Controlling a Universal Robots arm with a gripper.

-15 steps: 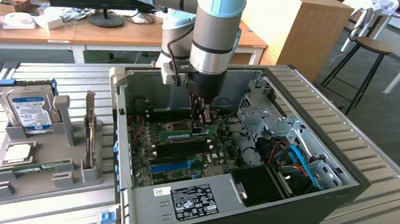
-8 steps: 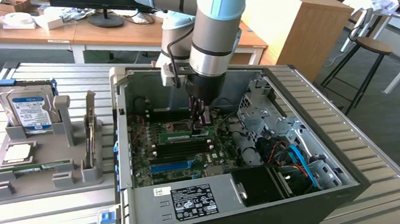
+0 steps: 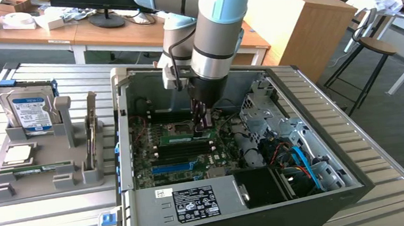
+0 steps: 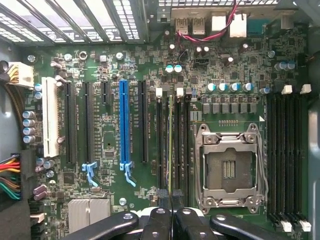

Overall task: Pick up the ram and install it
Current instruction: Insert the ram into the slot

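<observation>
The ram (image 3: 184, 137) is a thin green stick held on edge by my gripper just above the black memory slots of the motherboard (image 3: 165, 171), beside the CPU socket (image 4: 227, 170). In the wrist view the ram (image 4: 170, 145) appears edge-on as a narrow greenish line between the black slots. My gripper (image 3: 204, 124) reaches down into the open computer case (image 3: 123, 150), over the end of the ram towards the exterior view's right. Its black fingers (image 4: 155, 222) are shut together, and the gripper (image 4: 171, 210) sits right at the ram's end. The tips hold the ram.
A grey holder tray (image 3: 43, 182) stands at the exterior view's left with a hard drive (image 3: 27, 109), an upright expansion card (image 3: 92, 131), a CPU (image 3: 16, 154) and another green stick (image 3: 35, 168). A blue slot (image 4: 124, 125), drive cages (image 3: 263, 116) and cables (image 3: 298, 159) surround the slot.
</observation>
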